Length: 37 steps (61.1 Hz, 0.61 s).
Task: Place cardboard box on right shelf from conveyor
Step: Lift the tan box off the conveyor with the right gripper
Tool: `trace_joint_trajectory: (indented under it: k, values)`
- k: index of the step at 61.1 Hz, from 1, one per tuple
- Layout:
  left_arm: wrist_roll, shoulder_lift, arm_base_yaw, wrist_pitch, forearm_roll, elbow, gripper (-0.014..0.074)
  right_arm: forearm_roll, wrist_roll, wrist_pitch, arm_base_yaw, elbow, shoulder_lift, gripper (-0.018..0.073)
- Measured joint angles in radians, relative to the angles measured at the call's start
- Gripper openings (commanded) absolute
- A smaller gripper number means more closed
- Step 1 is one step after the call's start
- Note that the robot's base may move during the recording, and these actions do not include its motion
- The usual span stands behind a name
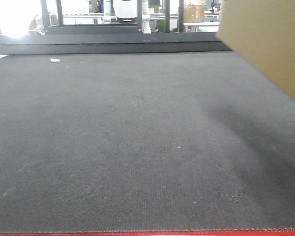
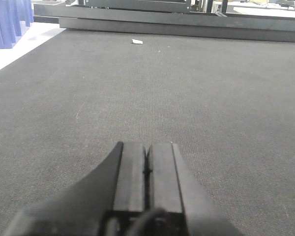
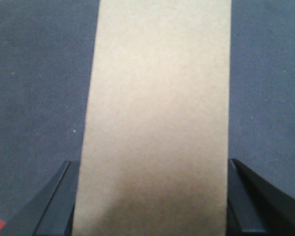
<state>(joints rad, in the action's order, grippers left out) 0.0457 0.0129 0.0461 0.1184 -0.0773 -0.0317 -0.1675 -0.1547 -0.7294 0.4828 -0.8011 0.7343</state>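
Cardboard box (image 3: 157, 113) clamped by right fingers (image 3: 54, 201) over conveyor (image 1: 113, 147); left fingers (image 2: 132, 172) pinched together, empty; white scrap (image 2: 137, 42) beyond.

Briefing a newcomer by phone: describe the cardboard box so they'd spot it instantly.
Find the wide dark grey conveyor belt. At its right side, the right hand clasps the cardboard box from both sides. It is plain tan and unmarked, the only light brown thing over the belt.

No words, numbers or signs can be read in any view. The cardboard box (image 3: 157, 113) shows only a plain tan face. The small white scrap (image 2: 137, 42) lying on the conveyor (image 1: 113, 147) is too tiny to tell if it has print.
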Motion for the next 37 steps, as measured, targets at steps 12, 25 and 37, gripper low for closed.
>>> trace_joint_trajectory:
  k: [12, 25, 37]
  values:
    - [0.0, 0.0, 0.0, 0.0, 0.0, 0.0, -0.0116, 0.002, 0.0, -0.032, 0.0, 0.066, -0.225, 0.0141]
    - [0.0, 0.0, 0.0, 0.0, 0.0, 0.0, -0.0116, 0.002, 0.0, -0.069, 0.0, 0.066, -0.367, 0.0141]
    - [0.0, 0.0, 0.0, 0.0, 0.0, 0.0, -0.0116, 0.002, 0.0, -0.071, 0.0, 0.066, -0.407, 0.0141]
